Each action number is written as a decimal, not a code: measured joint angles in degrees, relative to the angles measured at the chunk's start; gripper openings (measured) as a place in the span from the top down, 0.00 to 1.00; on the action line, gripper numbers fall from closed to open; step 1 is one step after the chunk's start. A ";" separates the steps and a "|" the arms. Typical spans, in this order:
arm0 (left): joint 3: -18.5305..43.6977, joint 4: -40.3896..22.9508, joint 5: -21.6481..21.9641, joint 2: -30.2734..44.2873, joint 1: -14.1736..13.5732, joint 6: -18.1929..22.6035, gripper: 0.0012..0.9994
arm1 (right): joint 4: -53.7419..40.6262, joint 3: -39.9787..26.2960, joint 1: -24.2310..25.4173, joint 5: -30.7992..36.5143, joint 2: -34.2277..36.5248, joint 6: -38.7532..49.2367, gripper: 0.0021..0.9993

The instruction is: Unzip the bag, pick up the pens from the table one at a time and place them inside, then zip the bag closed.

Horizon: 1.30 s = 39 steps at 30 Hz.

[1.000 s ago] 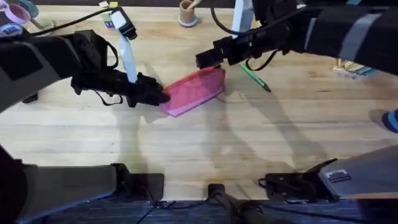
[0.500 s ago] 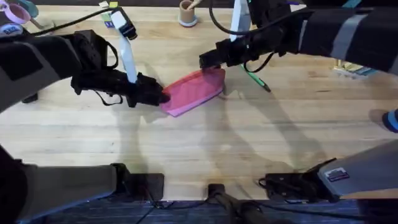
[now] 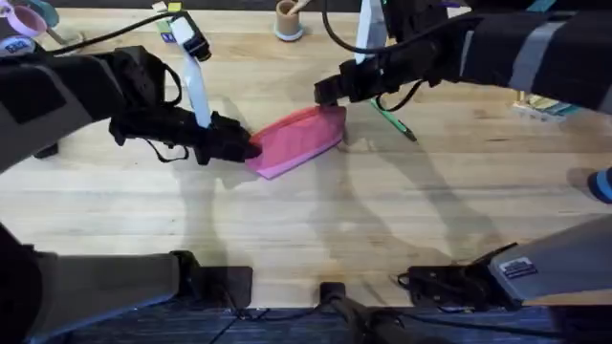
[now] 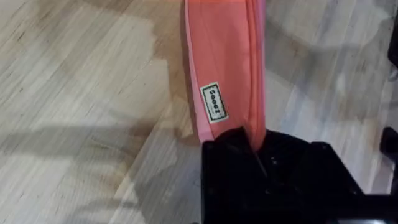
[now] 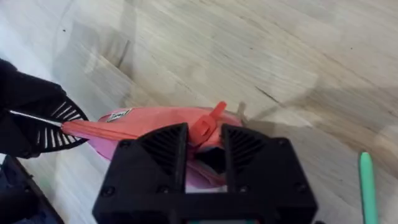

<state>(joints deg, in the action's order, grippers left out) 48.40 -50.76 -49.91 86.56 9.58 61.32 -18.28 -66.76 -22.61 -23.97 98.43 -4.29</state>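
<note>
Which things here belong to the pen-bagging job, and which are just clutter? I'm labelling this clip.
Job:
- bag, left gripper clamped on its end
- green pen
- right gripper over the zipper pull

Lying about:
- wooden cup
- pink object

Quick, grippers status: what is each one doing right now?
Left gripper: shut on the end of the bag.
Right gripper: fingers around the zipper pull at the bag's other end; a gap shows between them.
</note>
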 joint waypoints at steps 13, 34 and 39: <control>0.00 0.02 -0.02 0.02 0.00 0.00 0.96 | -0.11 0.00 0.02 0.39 -0.02 0.02 0.97; 0.00 0.13 -0.15 0.02 0.00 0.00 0.96 | -0.97 -1.06 0.02 0.22 -3.13 -0.03 0.97; 0.00 0.63 -0.44 0.02 -0.07 0.00 0.96 | -0.06 -2.84 -0.37 -1.40 -5.96 -0.02 0.97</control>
<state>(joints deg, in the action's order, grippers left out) 48.40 -50.13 -50.35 86.59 9.52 61.32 -18.35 -69.61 -22.99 -25.37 92.47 -4.32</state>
